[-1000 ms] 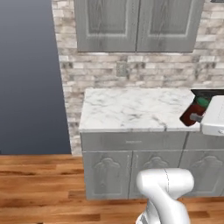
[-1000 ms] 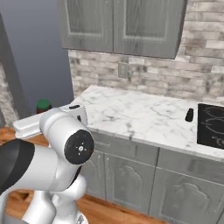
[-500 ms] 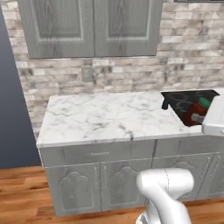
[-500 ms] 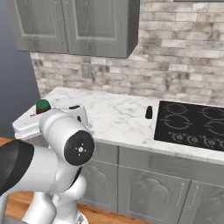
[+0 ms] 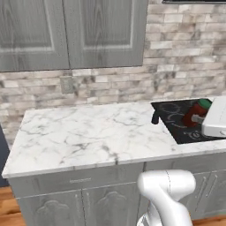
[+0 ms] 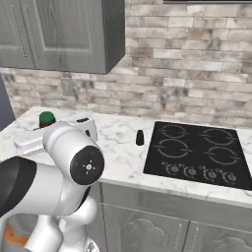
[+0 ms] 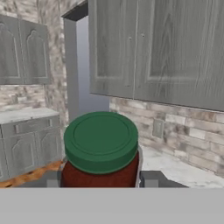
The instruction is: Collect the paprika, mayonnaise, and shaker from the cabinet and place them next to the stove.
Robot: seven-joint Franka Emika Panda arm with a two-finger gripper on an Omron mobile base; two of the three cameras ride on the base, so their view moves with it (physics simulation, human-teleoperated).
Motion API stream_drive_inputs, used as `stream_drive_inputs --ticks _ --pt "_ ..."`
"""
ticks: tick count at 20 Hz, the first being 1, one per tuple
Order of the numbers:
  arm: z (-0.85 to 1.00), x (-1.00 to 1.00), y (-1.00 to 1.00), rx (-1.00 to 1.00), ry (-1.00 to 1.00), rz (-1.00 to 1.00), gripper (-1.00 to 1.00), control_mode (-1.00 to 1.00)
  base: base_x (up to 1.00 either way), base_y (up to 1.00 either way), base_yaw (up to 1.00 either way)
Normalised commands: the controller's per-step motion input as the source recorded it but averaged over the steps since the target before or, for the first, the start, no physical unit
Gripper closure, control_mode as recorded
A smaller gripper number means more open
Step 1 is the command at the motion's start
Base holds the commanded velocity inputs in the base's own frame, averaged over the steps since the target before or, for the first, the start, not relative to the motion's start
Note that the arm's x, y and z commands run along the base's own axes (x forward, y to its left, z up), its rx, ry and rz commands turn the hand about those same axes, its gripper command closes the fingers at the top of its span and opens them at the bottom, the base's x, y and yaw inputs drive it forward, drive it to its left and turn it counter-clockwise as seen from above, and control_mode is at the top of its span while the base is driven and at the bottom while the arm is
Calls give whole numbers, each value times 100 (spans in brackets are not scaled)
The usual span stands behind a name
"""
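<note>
- left base view: the paprika [image 5: 193, 114], a dark-red jar with a green cap, is carried at the right edge over the stove [image 5: 176, 119]; the shaker [image 5: 155, 116] stands on the counter [image 5: 79, 132] just beside the stove's near-left edge. the cabinet [image 5: 70, 31] doors look shut.
- right base view: the jar's cap shows behind the arm; best set down on bare marble beside the shaker, upright.
- hand view: the gripper [image 7: 100, 177] is closed on the jar, fingers snug at both sides; release only once it is seated.

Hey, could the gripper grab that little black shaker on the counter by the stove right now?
Probably not: the gripper is shut on the paprika, so it has no free jaws for the shaker, though bare marble surrounds it.
</note>
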Motion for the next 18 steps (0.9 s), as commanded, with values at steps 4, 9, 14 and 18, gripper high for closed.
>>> stream_drive_inputs --ticks 4,9,14,18 --pt "0 0 0 0 0 0 100 100 47 -66 -9" --pt "0 0 0 0 0 0 100 100 51 -49 -4" --pt "-16 23 0 1 3 1 100 -100 29 -10 0" --pt "-65 73 0 0 8 6 100 -100 0 0 0"
